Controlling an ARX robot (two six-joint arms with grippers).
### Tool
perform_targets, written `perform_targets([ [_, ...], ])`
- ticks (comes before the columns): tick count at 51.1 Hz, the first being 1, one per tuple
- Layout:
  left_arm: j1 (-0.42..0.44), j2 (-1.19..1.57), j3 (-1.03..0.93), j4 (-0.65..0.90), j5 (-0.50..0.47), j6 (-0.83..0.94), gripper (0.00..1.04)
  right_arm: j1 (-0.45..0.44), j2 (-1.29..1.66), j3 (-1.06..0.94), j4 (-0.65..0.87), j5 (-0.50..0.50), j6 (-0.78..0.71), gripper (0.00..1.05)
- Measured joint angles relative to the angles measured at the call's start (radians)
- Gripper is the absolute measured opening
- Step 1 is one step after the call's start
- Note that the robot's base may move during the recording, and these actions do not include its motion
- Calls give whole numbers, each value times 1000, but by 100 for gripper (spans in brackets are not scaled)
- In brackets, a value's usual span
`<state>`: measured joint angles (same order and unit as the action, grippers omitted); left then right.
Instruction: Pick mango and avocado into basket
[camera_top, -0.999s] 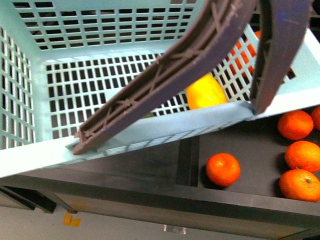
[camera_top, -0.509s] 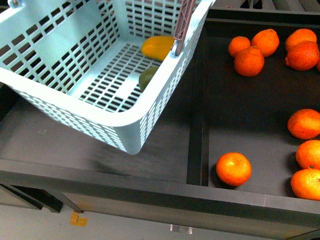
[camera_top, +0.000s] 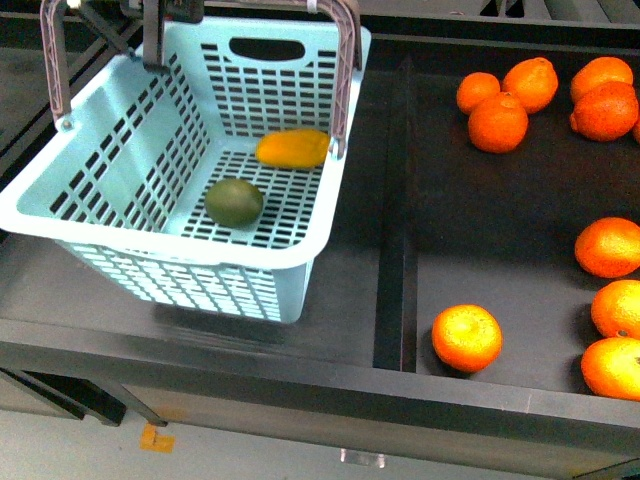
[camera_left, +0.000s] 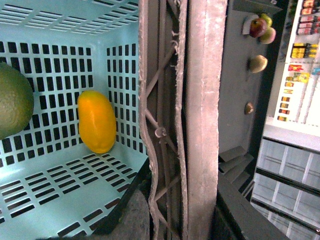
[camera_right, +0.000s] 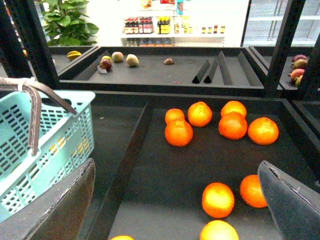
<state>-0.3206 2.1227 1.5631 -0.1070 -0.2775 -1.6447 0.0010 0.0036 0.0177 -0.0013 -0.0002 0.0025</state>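
Resting tilted on the dark table, the basket is light teal plastic with slotted walls, an oval cut-out in its far wall and one brown ribbed arched handle above it; its near rim sits lower than the far one. Inside, on the slotted floor, the mango is smooth, yellow-orange and oblong, its long axis running from 9 to 3 o'clock in the front view, close to the far wall. The avocado is dull dark green and egg-shaped, lying apart from the mango at its 7 o'clock. Glossy, round oranges are scattered over the adjoining compartment beyond a raised divider. A dark part of the left gripper shows at the handle at the top edge, cut off by the frame; whether its jaws are clenched cannot be told, and the left wrist view is crossed by the handle's ribbing. The right gripper hangs over the oranges with its jaws spread wide, holding nothing. The avocado is half cut off in the left wrist view.
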Motion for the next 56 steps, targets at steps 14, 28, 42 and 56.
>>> perform_targets([
  [14,-16,-18,-93,12,22,-25,38,0,0,0,0,0,0,96],
  [28,2,-241,-261,3,-40,-117,97,0,0,0,0,0,0,96],
  [42,7,-452,-399,-151,-59,-16,93,0,0,0,0,0,0,96],
  [56,116,-691,-1036,1029,74,1392,38,0,0,0,0,0,0,96],
])
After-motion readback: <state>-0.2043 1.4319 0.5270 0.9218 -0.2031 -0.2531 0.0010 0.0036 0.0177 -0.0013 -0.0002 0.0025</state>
